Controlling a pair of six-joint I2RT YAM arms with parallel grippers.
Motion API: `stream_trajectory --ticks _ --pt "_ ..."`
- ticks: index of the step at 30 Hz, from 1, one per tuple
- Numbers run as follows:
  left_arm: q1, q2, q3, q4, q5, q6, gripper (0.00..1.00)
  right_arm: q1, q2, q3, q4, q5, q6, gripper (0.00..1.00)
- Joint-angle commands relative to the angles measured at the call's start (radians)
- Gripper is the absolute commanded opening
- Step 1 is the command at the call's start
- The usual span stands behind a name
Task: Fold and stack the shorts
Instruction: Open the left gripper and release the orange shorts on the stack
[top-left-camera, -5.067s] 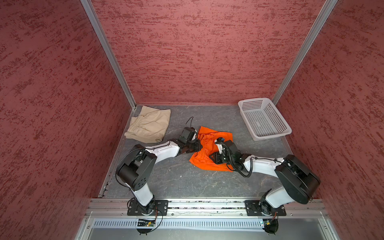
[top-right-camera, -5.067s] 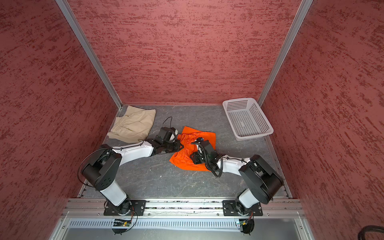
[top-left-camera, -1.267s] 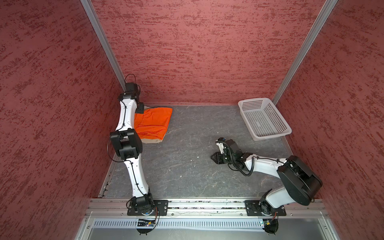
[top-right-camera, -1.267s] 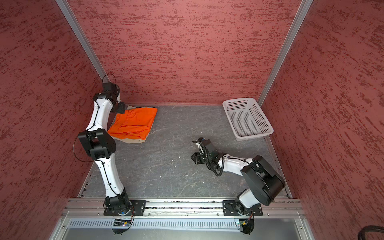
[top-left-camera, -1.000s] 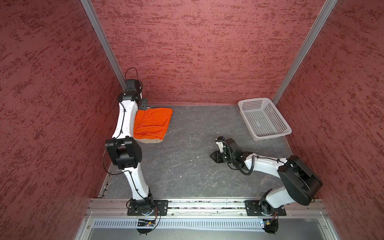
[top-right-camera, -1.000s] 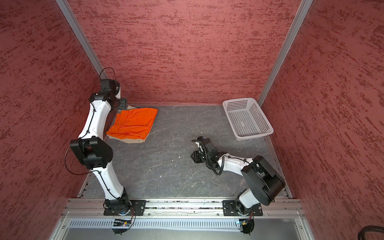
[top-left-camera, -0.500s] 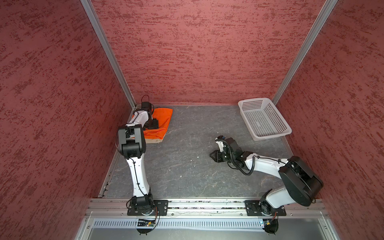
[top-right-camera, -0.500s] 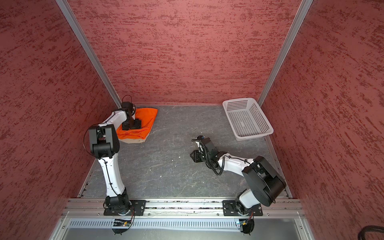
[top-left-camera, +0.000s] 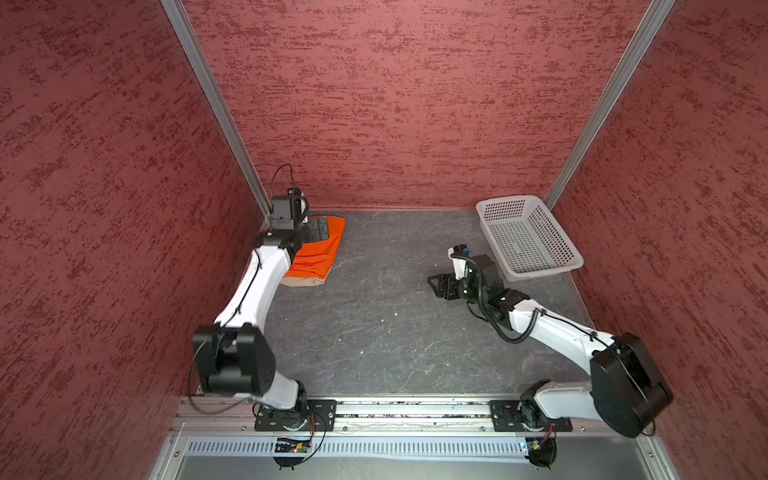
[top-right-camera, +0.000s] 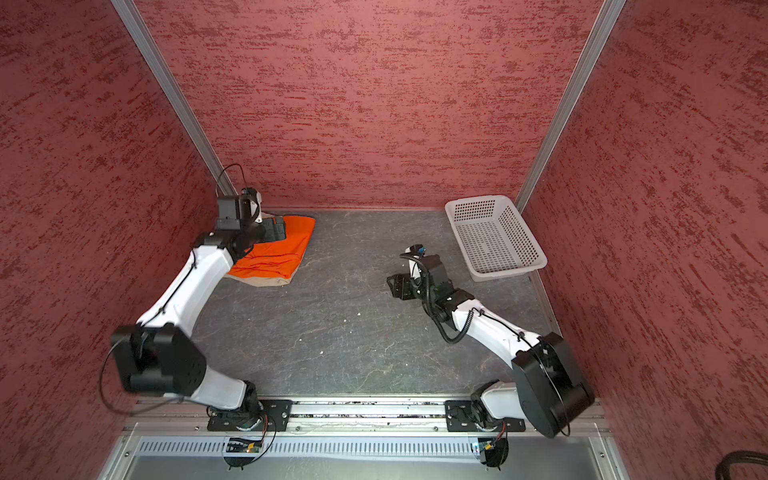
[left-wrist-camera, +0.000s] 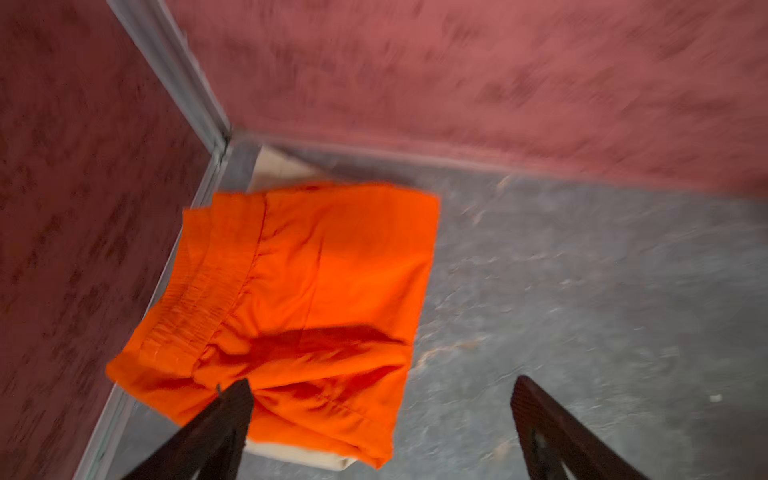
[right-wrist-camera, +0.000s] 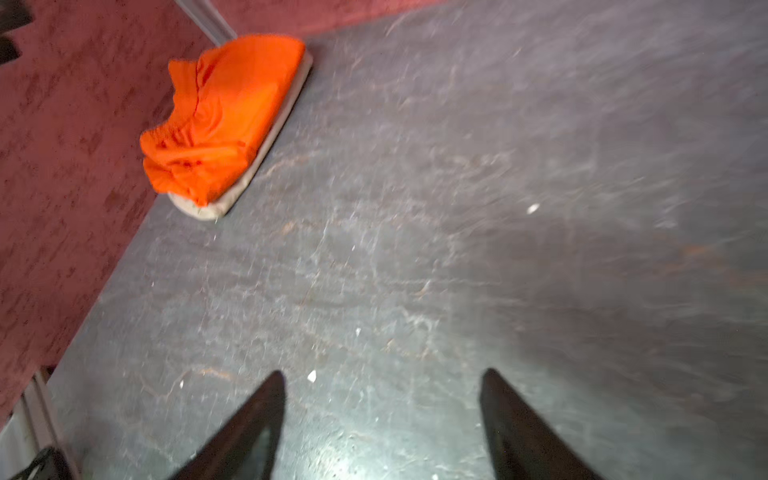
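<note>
Folded bright orange shorts (top-left-camera: 318, 257) lie atop folded beige shorts (top-left-camera: 301, 283), whose edge peeks out beneath. The stack sits in the far left corner of the worktop (top-left-camera: 374, 328).

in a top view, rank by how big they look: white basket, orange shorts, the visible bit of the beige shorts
1. white basket
2. orange shorts, partly hidden by the left arm
3. beige shorts, only an edge showing beneath the orange pair

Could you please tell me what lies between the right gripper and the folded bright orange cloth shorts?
Only bare grey tabletop, as both top views show, from the right gripper to the orange shorts.
</note>
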Motion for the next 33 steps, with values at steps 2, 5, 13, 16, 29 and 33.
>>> stream_trajectory --ticks 2,5,13,16,29,33 --pt "-0.009 -0.162 -0.349 0.35 -0.003 -0.048 1.0 -0.171 -0.072 -0.017 0.013 0.11 -0.093 0.99" --pt "-0.013 -0.247 -0.566 0.528 -0.052 -0.005 1.0 -0.279 -0.119 -0.113 0.142 0.162 -0.134 0.99" --pt "0.01 -0.094 -0.953 1.216 -0.052 0.086 1.0 -0.433 -0.149 -0.35 0.47 0.293 -0.232 0.99" --pt "0.009 0.015 -0.933 1.329 -0.01 0.117 1.0 -0.442 -0.123 -0.438 0.614 0.327 -0.259 0.99" --pt "0.064 0.169 -0.865 1.319 -0.056 0.027 1.0 -0.481 0.248 -0.543 1.289 0.152 -0.351 0.99" --pt "0.061 0.173 -0.866 1.331 -0.058 0.029 1.0 -0.486 0.228 -0.487 1.146 0.204 -0.326 0.99"
